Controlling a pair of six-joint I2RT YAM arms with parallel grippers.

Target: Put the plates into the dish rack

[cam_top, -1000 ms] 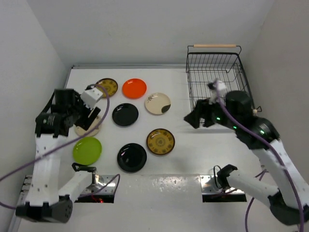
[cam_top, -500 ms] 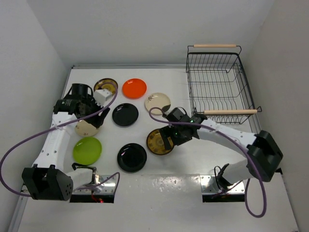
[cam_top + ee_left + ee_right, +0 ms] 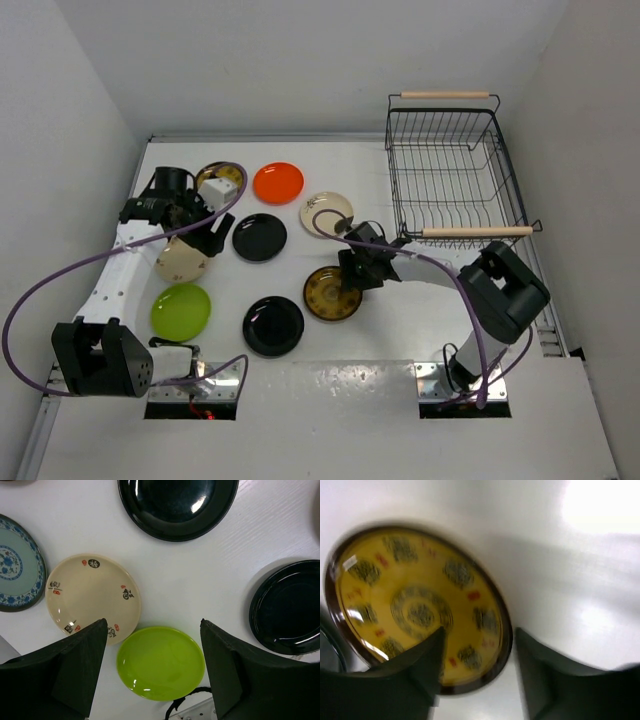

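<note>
The empty black wire dish rack (image 3: pixel 455 170) stands at the back right. On the table lie an orange plate (image 3: pixel 278 182), a cream plate with a dark patch (image 3: pixel 327 212), two black plates (image 3: pixel 259 237) (image 3: pixel 273 325), a beige plate (image 3: pixel 180 262), a lime plate (image 3: pixel 181 311) and two brown-gold plates (image 3: pixel 332 293) (image 3: pixel 222 178). My right gripper (image 3: pixel 350 275) is open, low over the near brown-gold plate (image 3: pixel 420 610), its fingers either side of the plate's right rim. My left gripper (image 3: pixel 205 235) is open and empty above the beige plate (image 3: pixel 92 597) and lime plate (image 3: pixel 160 662). A teal plate (image 3: pixel 15 570) shows in the left wrist view.
White walls close in the table on the left, back and right. The rack's near wooden handle (image 3: pixel 478 231) lies just behind my right arm. A purple cable (image 3: pixel 60 290) loops off the left arm.
My right arm has swung left from beside the rack and come down onto the near brown-gold plate. My left arm has come lower and a little to the right, over the beige plate.
</note>
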